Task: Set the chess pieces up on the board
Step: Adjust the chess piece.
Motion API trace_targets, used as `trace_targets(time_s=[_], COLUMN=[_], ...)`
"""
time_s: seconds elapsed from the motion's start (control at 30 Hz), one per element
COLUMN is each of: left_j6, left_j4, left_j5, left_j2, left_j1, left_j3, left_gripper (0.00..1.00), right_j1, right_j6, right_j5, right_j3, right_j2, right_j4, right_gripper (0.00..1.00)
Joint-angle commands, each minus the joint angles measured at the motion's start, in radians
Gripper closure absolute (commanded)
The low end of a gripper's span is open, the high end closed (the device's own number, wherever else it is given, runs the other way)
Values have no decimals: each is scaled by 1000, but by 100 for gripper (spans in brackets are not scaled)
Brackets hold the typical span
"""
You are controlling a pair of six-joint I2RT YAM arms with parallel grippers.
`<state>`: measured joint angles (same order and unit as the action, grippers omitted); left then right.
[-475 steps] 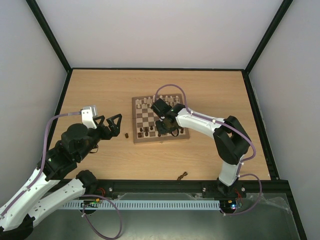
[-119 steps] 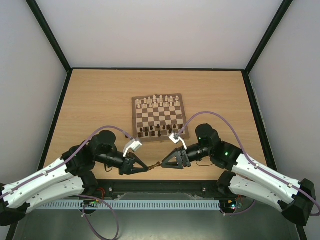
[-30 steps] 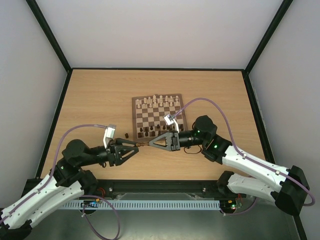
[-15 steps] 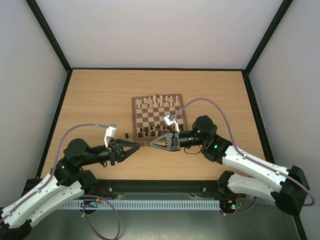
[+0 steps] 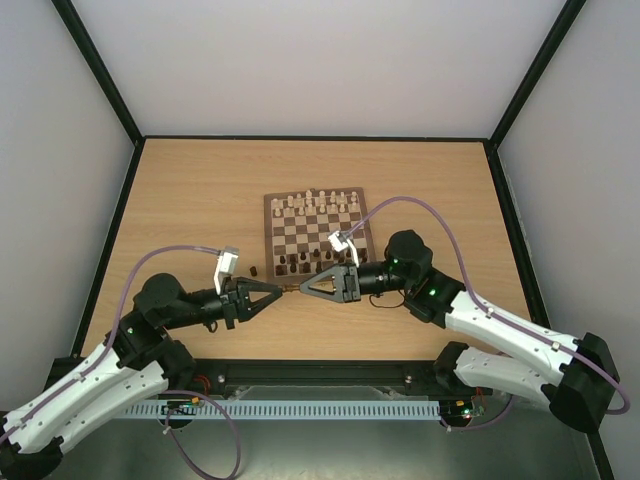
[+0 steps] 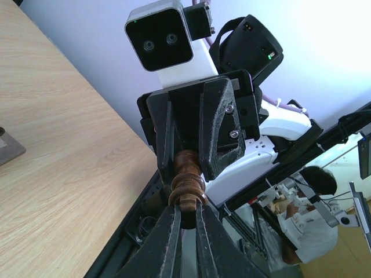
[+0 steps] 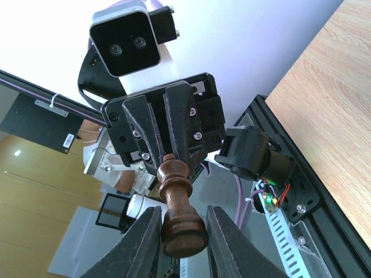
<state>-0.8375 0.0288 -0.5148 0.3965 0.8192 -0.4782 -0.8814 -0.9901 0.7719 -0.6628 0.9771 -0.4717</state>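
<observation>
A dark brown chess piece hangs in the air between my two grippers, just off the near-left corner of the board. My left gripper is shut on its narrow head. From the opposite side my right gripper points at it, jaws slightly apart on either side of the piece's wide base. In the right wrist view the left gripper pinches the piece's top. More dark chess pieces stand on the board's near rows.
Pale cream pieces line the board's far rows. One small dark piece stands on the tabletop left of the board, just beyond the left gripper. The black frame rail runs along the table's near edge.
My left gripper has closed onto the head of the piece held out by the right gripper. The right jaws have eased slightly apart. Both arms have barely moved.
</observation>
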Motion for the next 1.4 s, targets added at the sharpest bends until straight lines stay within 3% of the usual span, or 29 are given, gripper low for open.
trace_targets(time_s=[0.0, 0.2, 0.4, 0.57, 0.67, 0.83, 1.1, 1.37], left_j6=[38, 61, 74, 78, 85, 112, 213, 298], left_j4=[-31, -60, -105, -168, -244, -434, -800, -1007], left_j5=[16, 8, 19, 38, 72, 125, 216, 296], left_j2=[28, 27, 19, 24, 50, 156, 463, 671], left_j1=[-2, -2, -2, -3, -2, -2, -3, -5], left_j3=[-27, -30, -45, -67, -104, -242, -504, -641], left_gripper=[97, 98, 98, 97, 97, 97, 98, 97], right_j1=[-11, -11, -9, -8, -2, 9, 8, -12], right_j6=[30, 49, 78, 123, 189, 361, 505, 539], right_j5=[24, 16, 8, -19, -80, -395, -785, -946], right_j3=[-13, -25, -42, -75, -112, -209, -359, -392], right_j2=[4, 21, 23, 20, 28, 0, 92, 247], right_j4=[21, 59, 105, 204, 361, 741, 1092, 1178], right_gripper=[77, 76, 47, 45, 36, 27, 32, 49])
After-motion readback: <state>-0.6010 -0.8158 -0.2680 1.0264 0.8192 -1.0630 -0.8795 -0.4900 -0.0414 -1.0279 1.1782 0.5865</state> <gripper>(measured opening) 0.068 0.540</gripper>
